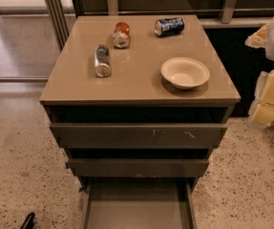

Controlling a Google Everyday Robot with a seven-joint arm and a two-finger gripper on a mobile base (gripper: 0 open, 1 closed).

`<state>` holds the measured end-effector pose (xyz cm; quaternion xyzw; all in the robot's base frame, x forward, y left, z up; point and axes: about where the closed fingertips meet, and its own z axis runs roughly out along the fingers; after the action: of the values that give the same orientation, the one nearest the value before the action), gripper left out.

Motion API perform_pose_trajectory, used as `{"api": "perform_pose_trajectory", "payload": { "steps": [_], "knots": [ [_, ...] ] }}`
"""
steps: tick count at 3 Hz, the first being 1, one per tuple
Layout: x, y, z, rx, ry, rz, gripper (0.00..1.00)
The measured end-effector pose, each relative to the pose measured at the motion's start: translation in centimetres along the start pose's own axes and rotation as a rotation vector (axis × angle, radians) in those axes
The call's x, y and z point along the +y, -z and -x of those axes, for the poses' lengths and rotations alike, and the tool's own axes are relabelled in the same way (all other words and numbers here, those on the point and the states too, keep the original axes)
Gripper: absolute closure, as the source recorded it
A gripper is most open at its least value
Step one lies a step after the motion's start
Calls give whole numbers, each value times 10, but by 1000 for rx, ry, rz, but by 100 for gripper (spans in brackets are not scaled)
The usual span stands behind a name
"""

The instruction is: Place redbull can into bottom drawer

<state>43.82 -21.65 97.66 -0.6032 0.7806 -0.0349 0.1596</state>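
Note:
The redbull can [102, 61] is a slim silver-grey can lying on its side at the left of the cabinet top [141, 87]. The bottom drawer [137, 208] is pulled out at the bottom of the view, showing a flat grey floor with nothing in it. My gripper [270, 97] is at the right edge of the view, beside the cabinet and well above its top. It is partly cut off by the frame, far to the right of the can, and touches nothing.
A red-orange can [121, 35] and a dark blue can [169, 26] lie on their sides at the back of the top. A white bowl [184, 72] stands at the front right. The two upper drawers [137, 135] stick out slightly. A small black object [28, 221] lies on the speckled floor at bottom left.

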Motion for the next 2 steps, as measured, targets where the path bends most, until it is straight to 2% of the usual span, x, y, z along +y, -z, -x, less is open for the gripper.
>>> {"api": "perform_pose_trajectory", "payload": {
  "steps": [1, 2],
  "knots": [
    [0, 0, 0, 0, 0, 0, 0],
    [-8, -8, 5, -46, 23, 5, 0]
  ]
}}
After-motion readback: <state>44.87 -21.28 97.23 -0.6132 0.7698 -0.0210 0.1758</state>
